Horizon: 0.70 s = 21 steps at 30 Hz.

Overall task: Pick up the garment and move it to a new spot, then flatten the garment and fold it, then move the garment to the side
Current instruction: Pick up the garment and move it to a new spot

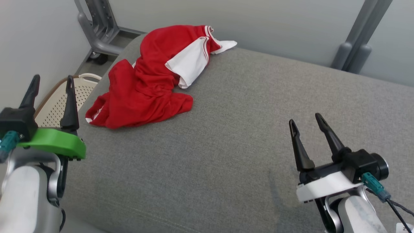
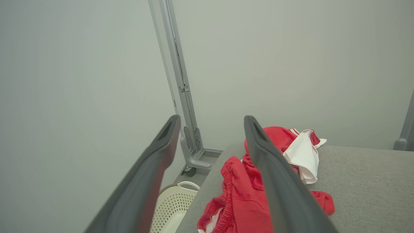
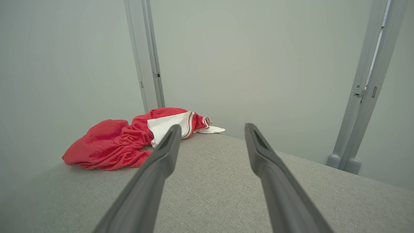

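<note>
Garment count: one red and white garment [image 1: 145, 84], crumpled on the grey cushion [image 1: 233, 129], far left corner.
Grippers: two; my left gripper [image 1: 51, 85] and right gripper [image 1: 305, 121], both with fingers spread, empty.
Garment position: ahead of my left gripper, well apart from my right.
Basket: one [image 1: 61, 100], beside the cushion.

Garment [image 1: 145, 87]: soft red cloth with white panels, matt and creased. Cushion [image 1: 242, 129]: grey woven fabric, coarse, matt. Basket [image 1: 55, 106]: cream plastic, perforated, smooth. Post [image 1: 93, 35]: grey metal, smooth, dull sheen. Left gripper [image 1: 52, 76]: matt black plastic fingers [image 1: 69, 103], smooth green plastic mount [image 1: 55, 142].
</note>
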{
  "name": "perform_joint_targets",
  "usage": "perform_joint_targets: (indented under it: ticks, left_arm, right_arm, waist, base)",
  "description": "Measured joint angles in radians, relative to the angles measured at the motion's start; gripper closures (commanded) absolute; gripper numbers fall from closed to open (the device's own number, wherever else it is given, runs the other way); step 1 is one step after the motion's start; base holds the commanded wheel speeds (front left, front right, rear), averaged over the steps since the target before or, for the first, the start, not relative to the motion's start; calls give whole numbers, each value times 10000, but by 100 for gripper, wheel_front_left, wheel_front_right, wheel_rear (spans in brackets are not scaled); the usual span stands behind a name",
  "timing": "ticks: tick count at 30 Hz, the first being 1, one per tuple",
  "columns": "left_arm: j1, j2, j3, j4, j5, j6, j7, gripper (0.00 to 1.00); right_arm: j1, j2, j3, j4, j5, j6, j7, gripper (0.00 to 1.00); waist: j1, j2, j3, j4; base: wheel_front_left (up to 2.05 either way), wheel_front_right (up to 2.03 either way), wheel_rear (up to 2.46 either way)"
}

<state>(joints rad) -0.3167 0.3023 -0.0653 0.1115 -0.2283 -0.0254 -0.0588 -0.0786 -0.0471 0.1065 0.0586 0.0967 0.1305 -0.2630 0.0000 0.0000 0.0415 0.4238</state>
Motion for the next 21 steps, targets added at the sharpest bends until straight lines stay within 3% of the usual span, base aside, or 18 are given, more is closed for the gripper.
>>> perform_joint_targets:
  ticks: [15,21]
  left_arm:
    - [-2325,-309,209,3074,-878,-288,-345,0]
    - [-3003,-161,-35,4679,-984,-581,-77,0]
  right_arm:
    - [-2074,-2,-431,-947,-1317,0,416,0]
    - [-2402,-4,-301,-1400,-1732,0,608,0]
  waist:
    - [0,0,2649,-520]
    - [0,0,3566,-768]
  base:
    - [0,0,0]
    - [0,0,0]
